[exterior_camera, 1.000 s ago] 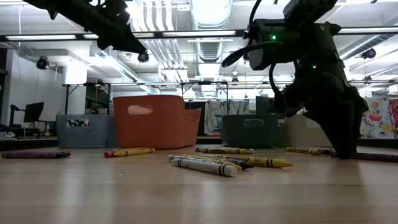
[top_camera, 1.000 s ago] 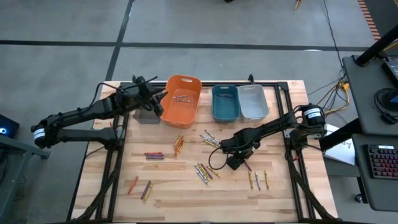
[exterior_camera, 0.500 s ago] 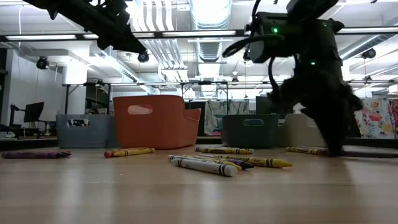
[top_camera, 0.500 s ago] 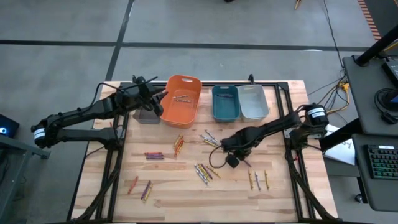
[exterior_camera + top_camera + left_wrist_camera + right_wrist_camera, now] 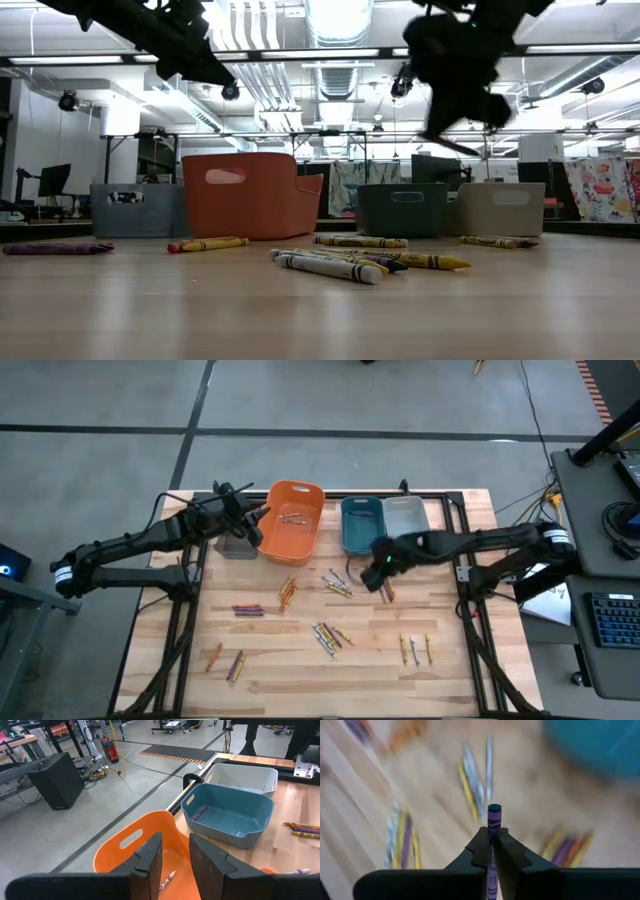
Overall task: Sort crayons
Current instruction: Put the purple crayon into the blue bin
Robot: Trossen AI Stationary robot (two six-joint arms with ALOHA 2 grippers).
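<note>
Purple wax shows between the fingers of the right hand [image 5: 491, 851]: it is pinching a purple crayon [image 5: 493, 820] tight, the stick pointing straight out past the fingertips. Seen from above, this hand [image 5: 383, 568] hangs over the wooden bench [image 5: 270, 660] just in front of the teal bin [image 5: 361, 525], clear of the surface; the low view shows it [image 5: 455, 140] raised well above the bench top.

Loose crayons lie scattered on the bench: a small cluster [image 5: 337, 584] just beside the right hand, another bunch [image 5: 328, 637] nearer the middle front, two yellow sticks with a pale one between them [image 5: 415, 649] toward the front right, an orange group [image 5: 288, 593] in front of the orange bin [image 5: 293, 518], a purple few [image 5: 247, 610] to the left, and some more [image 5: 227, 661] at the front left. A couple of crayons rest inside the orange bin, and one purple crayon [image 5: 199, 813] lies in the teal bin. A pale grey bin [image 5: 406, 522] stands touching the teal one on its right, and a darker grey bin [image 5: 236, 547] sits left of the orange one.

The left hand [image 5: 174, 865] hovers over the near rim of the orange bin, its fingers a little apart with nothing between them.
</note>
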